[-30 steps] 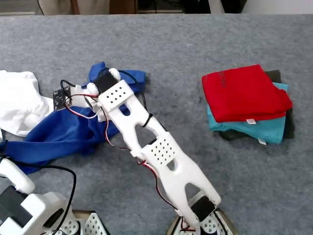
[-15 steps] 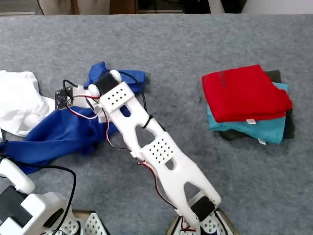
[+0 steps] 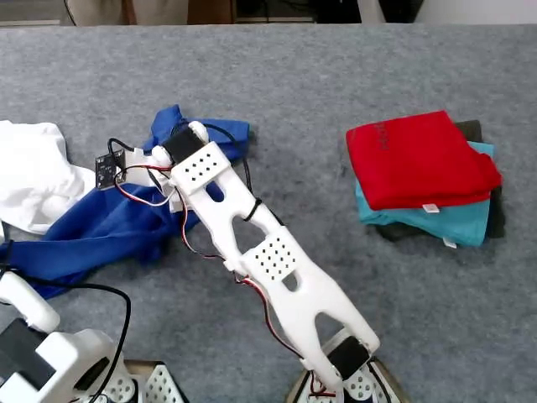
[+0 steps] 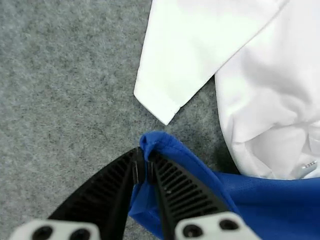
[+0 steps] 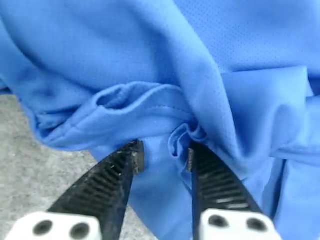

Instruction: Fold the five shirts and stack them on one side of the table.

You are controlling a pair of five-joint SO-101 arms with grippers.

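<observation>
My left gripper (image 4: pixel 144 167) is pinching a corner of the blue shirt (image 4: pixel 265 197), just beside the white shirt (image 4: pixel 250 75). My right gripper (image 5: pixel 162 156) is spread around a bunched fold of the same shirt.

The worktop (image 3: pixel 336 75) is coloured a flecked grey. A blue shirt (image 3: pixel 101 231), a white shirt (image 3: pixel 33 172), a red shirt (image 3: pixel 419 159), a teal shirt (image 3: pixel 453 220) and a dark shirt (image 3: pixel 471 130) are seen. The left tool (image 4: pixel 143 167) and right tool (image 5: pixel 162 157) are finished in ribbed black.

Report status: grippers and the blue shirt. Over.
Left gripper shut on blue shirt edge. Right gripper open around a bunched fold. Blue shirt not yet folded; white shirt close beside it.
</observation>
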